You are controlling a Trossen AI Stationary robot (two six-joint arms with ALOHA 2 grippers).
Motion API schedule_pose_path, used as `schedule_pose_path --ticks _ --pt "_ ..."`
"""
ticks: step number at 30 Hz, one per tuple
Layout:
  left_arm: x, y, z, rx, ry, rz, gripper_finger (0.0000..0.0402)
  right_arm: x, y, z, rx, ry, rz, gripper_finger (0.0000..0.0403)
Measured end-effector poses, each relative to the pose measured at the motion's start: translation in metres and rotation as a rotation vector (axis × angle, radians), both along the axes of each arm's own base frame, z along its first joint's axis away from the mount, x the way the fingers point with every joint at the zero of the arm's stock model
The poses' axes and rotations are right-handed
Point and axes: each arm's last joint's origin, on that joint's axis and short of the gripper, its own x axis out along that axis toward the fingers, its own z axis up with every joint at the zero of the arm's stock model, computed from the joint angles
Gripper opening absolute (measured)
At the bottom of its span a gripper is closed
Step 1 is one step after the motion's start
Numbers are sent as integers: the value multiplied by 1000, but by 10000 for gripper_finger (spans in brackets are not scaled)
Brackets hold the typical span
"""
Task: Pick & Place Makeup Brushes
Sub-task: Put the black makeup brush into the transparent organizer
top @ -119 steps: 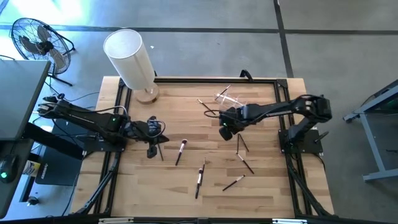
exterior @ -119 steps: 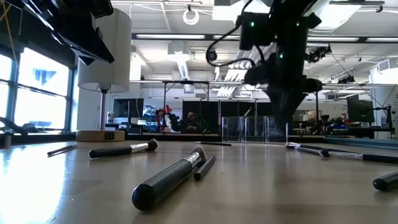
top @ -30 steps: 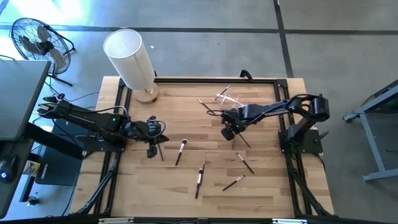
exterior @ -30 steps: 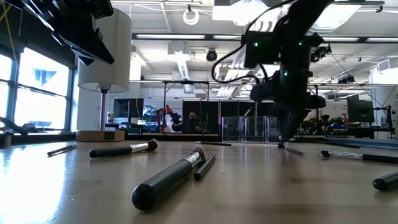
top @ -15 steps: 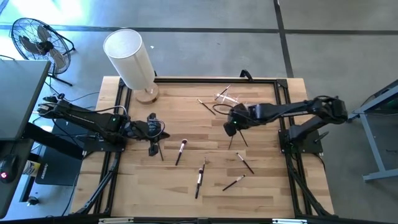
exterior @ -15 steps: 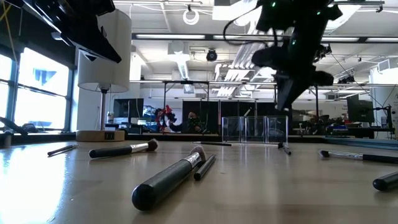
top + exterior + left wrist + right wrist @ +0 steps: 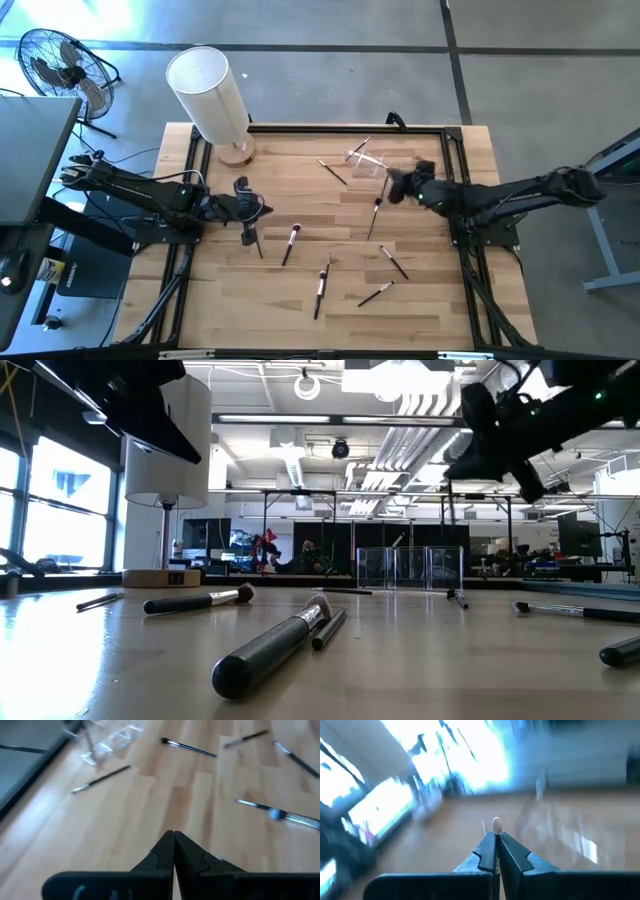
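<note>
Several thin dark makeup brushes lie flat and scattered on the wooden table (image 7: 300, 310): one (image 7: 376, 218) lies just near of my right gripper, others (image 7: 291, 243) (image 7: 322, 285) (image 7: 393, 262) nearer the front. My right gripper (image 7: 393, 184) is raised high over the table's far right part, beside a clear holder (image 7: 365, 158). It is shut, and a small pale brush end (image 7: 496, 824) shows past its fingertips. My left gripper (image 7: 249, 212) hovers over the table's left part, shut and empty (image 7: 174, 834), above a brush (image 7: 254, 242). My right gripper pinches a makeup brush between its two shut fingers (image 7: 487, 851). The brush's pale round end (image 7: 496, 824) shows, just beyond the fingertips. Its thin dark length hangs below the fingers. The brush is lifted clear of the table.
A tall white cylinder (image 7: 210, 95) on a wooden base stands at the table's far left corner. The clear holder (image 7: 410, 568) stands at the far side. A black frame (image 7: 300, 127) edges the table. Bare wood lies along the near edge.
My right gripper went down onto the crossed brushes right of centre, then rose high and swung toward the table's right and far side as the arm stretched out. One of the two brushes has left the table; the other has turned about where it lay.
</note>
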Motion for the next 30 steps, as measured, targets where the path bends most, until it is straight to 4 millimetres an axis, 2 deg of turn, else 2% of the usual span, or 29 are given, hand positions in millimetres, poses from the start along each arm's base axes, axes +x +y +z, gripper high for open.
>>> schedule_pose_path --ticks 4,7,13,19,24,30 --pt "0 1 1 13 -9 20 0 -9 -21 1 -274 -96 -11 1" --pt "0 1 1 28 -13 41 0 -16 -38 -3 -362 -109 -48 1" --pt "0 2 2 37 -22 57 0 -22 -69 -14 -400 -19 -42 0" --pt "0 2 2 31 -24 55 0 -24 -90 -26 -413 98 -22 0" --pt "0 2 2 30 -24 53 0 -23 -98 -40 -346 143 -9 13" --pt "1 1 1 9 -19 24 0 -22 -99 -43 -315 140 -8 49"
